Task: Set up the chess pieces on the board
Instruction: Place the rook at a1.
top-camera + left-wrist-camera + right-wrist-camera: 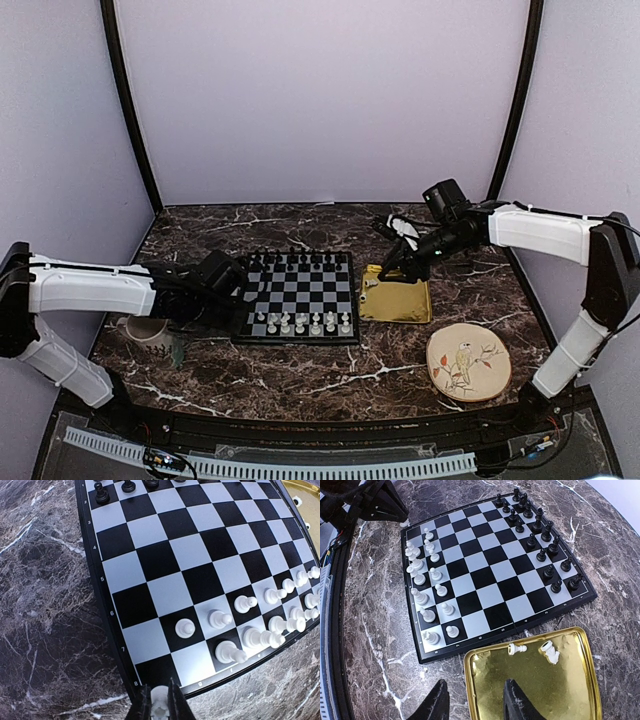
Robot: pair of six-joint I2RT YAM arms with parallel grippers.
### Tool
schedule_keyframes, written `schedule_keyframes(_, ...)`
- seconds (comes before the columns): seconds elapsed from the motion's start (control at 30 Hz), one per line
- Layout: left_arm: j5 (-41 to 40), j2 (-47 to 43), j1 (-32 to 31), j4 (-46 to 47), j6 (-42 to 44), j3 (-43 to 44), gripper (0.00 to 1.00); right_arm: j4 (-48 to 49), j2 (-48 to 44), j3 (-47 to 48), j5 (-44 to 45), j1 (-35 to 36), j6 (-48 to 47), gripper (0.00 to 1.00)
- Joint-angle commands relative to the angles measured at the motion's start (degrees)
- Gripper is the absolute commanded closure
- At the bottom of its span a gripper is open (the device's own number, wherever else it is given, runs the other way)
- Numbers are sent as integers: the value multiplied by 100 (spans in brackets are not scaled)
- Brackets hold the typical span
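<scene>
Setup nearly done: most white chess pieces [422,587] being shown ranked on board [300,285] opposite black chessmen [540,535]. One white piece [159,699] being gripped by left end effector [159,705] at bare corner. Right end effector [476,702] being held open over gold tray [555,695] edge; two loose pieces [516,649] being left inside

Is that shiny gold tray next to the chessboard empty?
No, two white chess pieces lie on the gold tray, near its edge closest to the board.
</scene>
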Motion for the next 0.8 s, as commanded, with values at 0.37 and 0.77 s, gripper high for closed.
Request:
schedule_keyframes(0.37,201,515,-18,283,-150,-70,96,50,117,-60,-61,-1,-97,63)
schedule_keyframes(0.77,104,580,-12,331,-133,-113,91,2,219,-60,-92,3,-112,63)
